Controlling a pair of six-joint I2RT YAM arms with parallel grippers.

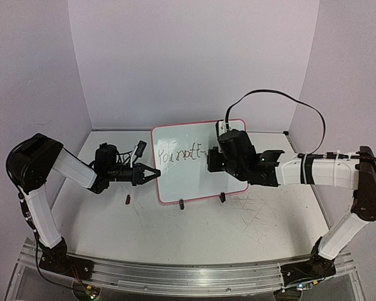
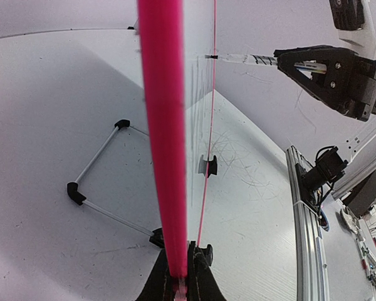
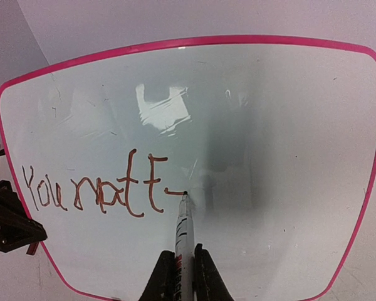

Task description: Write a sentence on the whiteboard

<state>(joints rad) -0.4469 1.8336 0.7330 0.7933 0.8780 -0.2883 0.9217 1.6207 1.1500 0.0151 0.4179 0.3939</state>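
Note:
The whiteboard (image 1: 189, 179) stands upright on the table, white with a pink rim (image 3: 188, 41). The sentence (image 3: 94, 191) reads about "You nott-" in dark strokes on the board's left half (image 1: 178, 155). My right gripper (image 3: 180, 269) is shut on a white marker (image 3: 183, 229), and the marker's tip touches the board at the end of a short dash. That gripper (image 1: 212, 160) sits in front of the board's middle. My left gripper (image 2: 180, 276) is shut on the board's pink left edge (image 2: 163, 125), low on the board (image 1: 155, 175).
Two black clip feet (image 1: 181, 202) (image 1: 222, 197) hold the board's bottom edge. A wire stand with black corners (image 2: 97, 182) lies behind the board. A small red piece (image 1: 128, 199) lies on the table left of the board. An aluminium rail (image 1: 175, 276) runs along the near edge.

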